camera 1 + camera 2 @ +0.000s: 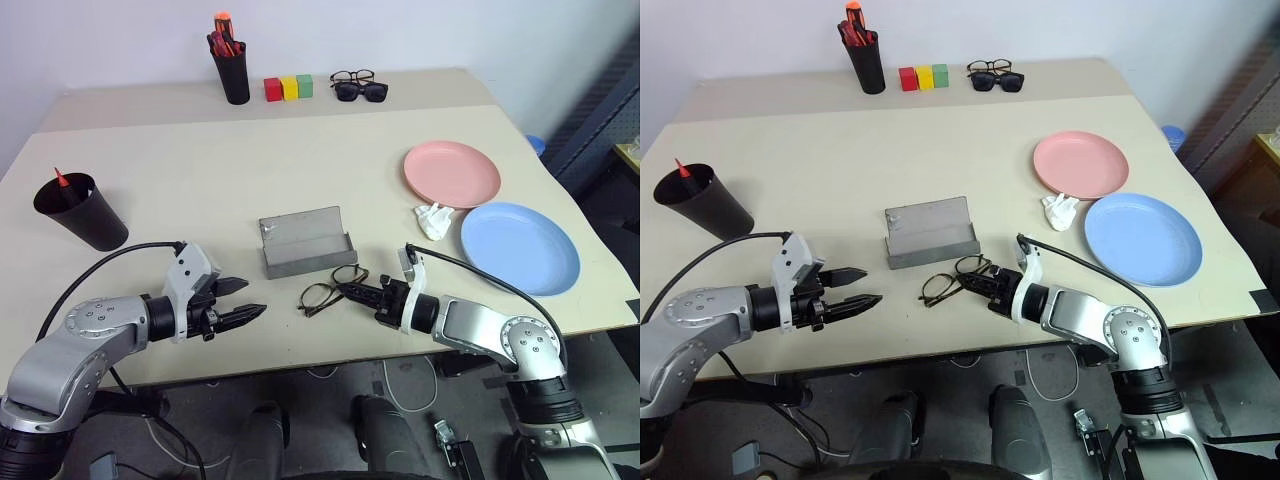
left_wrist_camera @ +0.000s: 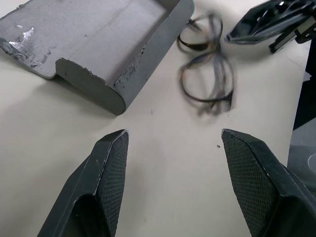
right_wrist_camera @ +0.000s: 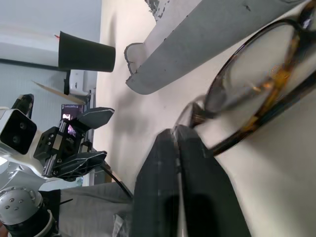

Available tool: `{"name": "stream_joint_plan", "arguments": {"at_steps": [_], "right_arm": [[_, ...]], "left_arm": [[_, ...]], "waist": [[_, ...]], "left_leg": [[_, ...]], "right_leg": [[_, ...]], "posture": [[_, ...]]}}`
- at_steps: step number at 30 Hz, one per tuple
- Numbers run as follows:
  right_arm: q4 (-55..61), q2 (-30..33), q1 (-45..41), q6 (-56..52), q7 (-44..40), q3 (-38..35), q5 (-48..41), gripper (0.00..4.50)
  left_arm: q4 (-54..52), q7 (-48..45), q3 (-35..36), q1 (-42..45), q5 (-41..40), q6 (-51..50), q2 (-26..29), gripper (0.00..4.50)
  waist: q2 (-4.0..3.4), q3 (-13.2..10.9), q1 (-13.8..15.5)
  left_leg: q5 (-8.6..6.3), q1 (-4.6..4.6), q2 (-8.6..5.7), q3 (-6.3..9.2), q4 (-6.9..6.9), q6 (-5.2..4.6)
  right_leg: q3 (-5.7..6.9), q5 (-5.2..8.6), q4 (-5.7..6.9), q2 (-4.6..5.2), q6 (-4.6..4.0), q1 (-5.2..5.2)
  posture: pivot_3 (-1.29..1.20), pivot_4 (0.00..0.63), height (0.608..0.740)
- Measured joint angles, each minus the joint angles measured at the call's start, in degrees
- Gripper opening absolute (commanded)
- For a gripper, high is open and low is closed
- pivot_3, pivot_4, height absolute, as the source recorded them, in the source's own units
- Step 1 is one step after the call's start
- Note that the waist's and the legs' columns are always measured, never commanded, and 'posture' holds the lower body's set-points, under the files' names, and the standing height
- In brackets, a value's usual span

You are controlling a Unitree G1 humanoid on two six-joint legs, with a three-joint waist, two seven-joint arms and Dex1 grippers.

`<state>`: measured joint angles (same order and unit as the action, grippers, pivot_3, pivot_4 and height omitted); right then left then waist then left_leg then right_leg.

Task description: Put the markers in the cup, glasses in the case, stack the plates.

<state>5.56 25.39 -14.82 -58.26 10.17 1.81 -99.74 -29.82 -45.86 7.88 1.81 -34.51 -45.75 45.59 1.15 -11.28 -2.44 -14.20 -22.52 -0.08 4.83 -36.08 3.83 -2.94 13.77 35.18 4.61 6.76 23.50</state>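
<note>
right gripper point(image 1: 352, 291) pinched fully together at the rim of the glasses point(image 1: 330, 290). in the right wrist view the fingertips meet at the frame by the lens edge; looks like a grip on the frame, though how firm it is can't be told. left gripper point(image 1: 243, 300) stands partly spread with nothing between its fingers, hovering low over the table point(image 1: 180, 160), just beside the case.

landmark = case point(image 1: 305, 241), open, grey, tray and lid facing up. the glasses lie on the table just in front of the case's near edge, touching or nearly touching it, partly folded, tilted. cup point(image 1: 82, 211) well to the left of the case, a red-tipped marker point(image 1: 62, 179) already sticking out of it. pink plate point(image 1: 452, 173) and blue plate point(image 1: 520, 247) to the right of the case, side by side, not stacked. crumpled white tissue point(image 1: 434, 221) just left of where the plates meet.

step in hand, judged: getting the glasses into the case. to do it well: confirm the pinch holds before lifting, lift straight up enough to clear the case's front wall, keep the frame level so the loose temples don't snag the wall, lower lengthwise into the tray. the left gripper could steady the case if it slides.
</note>
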Motion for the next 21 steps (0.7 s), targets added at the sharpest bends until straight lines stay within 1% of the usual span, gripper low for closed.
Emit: {"name": "stream_joint_plan", "arguments": {"at_steps": [13,19,21], "right_arm": [[1.1,0.1,0.5,-0.9,0.0,-0.3,0.0,0.04],[4.2,-1.7,3.6,0.8,4.2,-0.3,-2.8,0.04],[5.5,-2.6,3.9,2.0,5.9,-0.1,-3.3,0.55]], "left_arm": [[-0.3,1.0,0.0,0.0,-1.0,-0.2,0.0,3.06],[-0.4,1.5,0.0,-0.1,-1.1,-0.4,0.0,3.06],[-0.7,1.7,0.0,-0.1,-1.2,-0.5,0.0,3.06]], "waist": [[0.0,0.0,0.0],[0.0,0.0,0.0],[0.0,0.0,-0.1]], "left_leg": [[0.0,0.0,0.0,0.0,0.0,0.0],[0.0,0.0,0.0,0.0,0.01,0.0],[0.0,0.0,0.0,0.0,0.0,0.0]], "right_leg": [[0.0,0.0,0.0,0.0,0.0,0.0],[0.0,0.0,0.0,0.0,0.0,0.01],[-0.01,0.0,-0.01,0.01,0.0,0.02]], "posture": [[0.0,0.15,0.74],[0.0,0.15,0.74],[0.0,0.15,0.74]]}}
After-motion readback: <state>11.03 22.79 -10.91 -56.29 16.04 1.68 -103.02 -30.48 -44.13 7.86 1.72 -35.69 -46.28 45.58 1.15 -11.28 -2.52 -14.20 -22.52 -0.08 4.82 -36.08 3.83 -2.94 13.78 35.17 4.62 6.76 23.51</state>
